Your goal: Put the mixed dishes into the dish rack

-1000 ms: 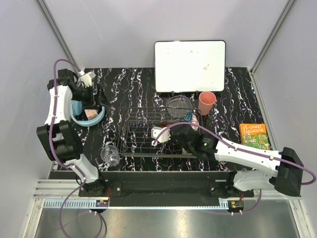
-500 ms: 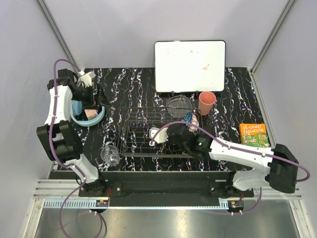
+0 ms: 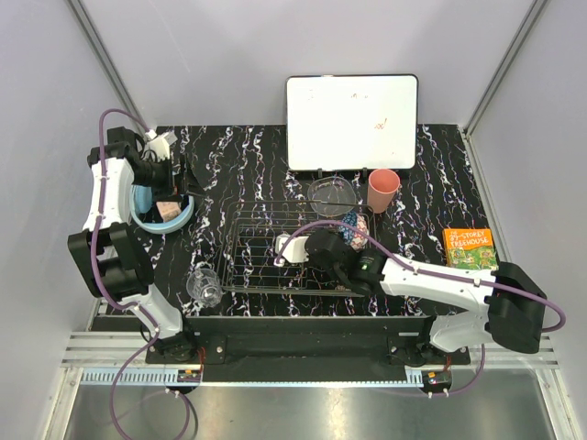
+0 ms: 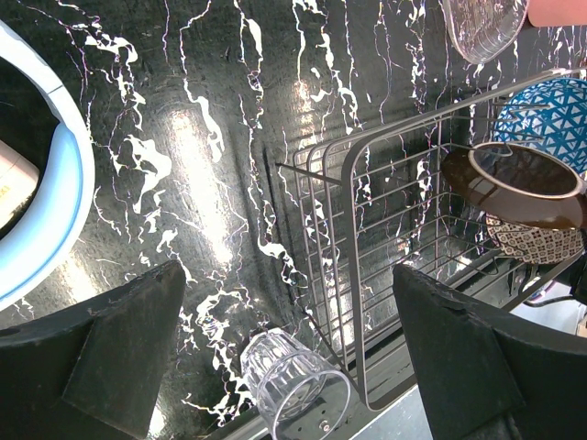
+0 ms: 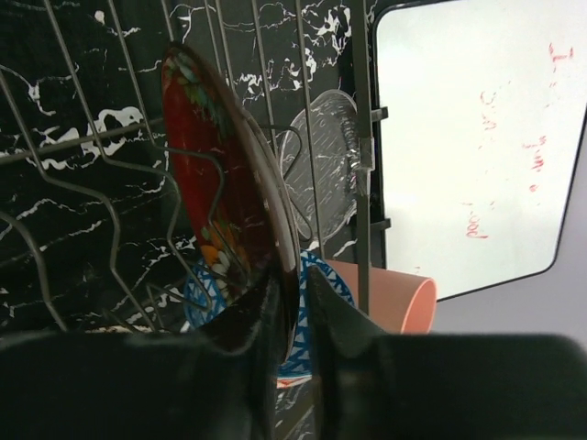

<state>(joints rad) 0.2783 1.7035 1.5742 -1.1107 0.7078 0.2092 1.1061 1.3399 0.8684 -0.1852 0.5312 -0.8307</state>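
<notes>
My right gripper (image 5: 292, 275) is opening at the rim of the red lacquer bowl (image 5: 215, 174), letting it go on edge among the prongs of the chrome dish rack (image 3: 261, 247). The bowl also shows in the left wrist view (image 4: 523, 183). The blue patterned bowl (image 5: 326, 289) stands in the rack just behind it, with a lattice-patterned bowl (image 4: 532, 243) beside it. The clear glass bowl (image 3: 330, 195) and pink cup (image 3: 382, 190) sit behind the rack. The small clear glass (image 3: 204, 284) stands left of the rack's front. My left gripper (image 3: 170, 183) is open and empty, far left.
A light blue dish (image 3: 151, 218) holding a small box lies under the left gripper. A white board (image 3: 351, 121) stands at the back. A green and orange book (image 3: 469, 250) lies at the right. The table is black marble-patterned (image 3: 229, 156).
My right gripper has moved down, deeper into the rack, with the red bowl in it. The left arm has not moved.
</notes>
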